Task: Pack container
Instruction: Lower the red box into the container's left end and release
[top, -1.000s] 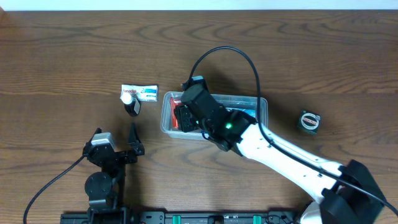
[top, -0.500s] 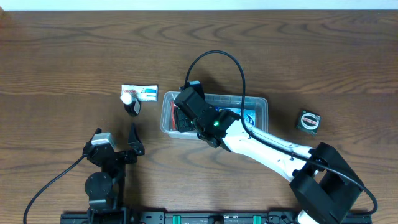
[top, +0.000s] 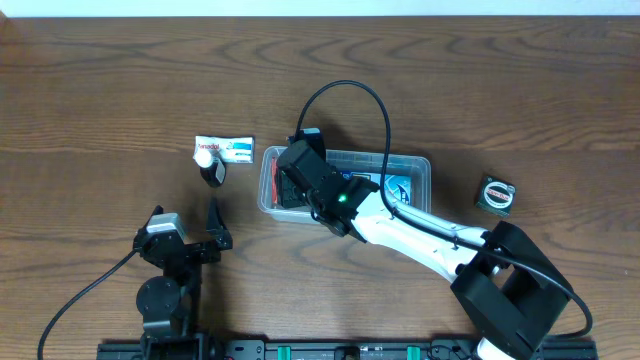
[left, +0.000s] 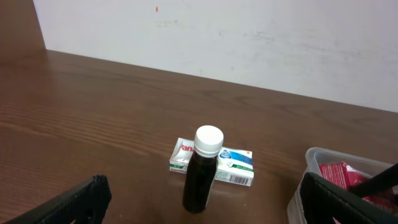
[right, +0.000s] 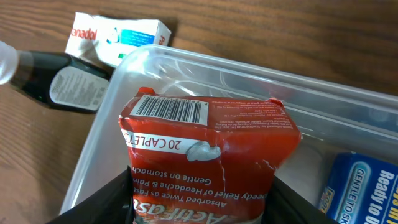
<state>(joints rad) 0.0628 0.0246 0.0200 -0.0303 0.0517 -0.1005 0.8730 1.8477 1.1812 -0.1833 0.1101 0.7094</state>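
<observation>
Starting at the left: nothing over there has budged in the last second. The left gripper (top: 185, 215) is parked near the front edge of the table (top: 100, 100), jaws spread wide and holding nothing. Just past it, farther back, the dark bottle (top: 210, 168) with the white cap stands upright right up against the Panadol box (top: 227, 150), both outside the tub and waiting. The action is in the middle. The right arm has folded in closer and its wrist has slid a touch left and farther back, so the right gripper (top: 297, 188) now sits over the left end of the container (top: 422, 165), the clear tub at mid-table. From the wrist view the fingers are clamped on either side of a red pack (right: 205, 155) of caplets, which hangs inside the tub's walls, barcode end up. Can't tell if it's touching the floor yet. I'd read that as the drop-off being nearly there, only the release left for this item. Right of it a blue pack (right: 364, 186) is already lying in the tub. Well off to the right, a tape measure (top: 497, 195) sits alone on the wood.
</observation>
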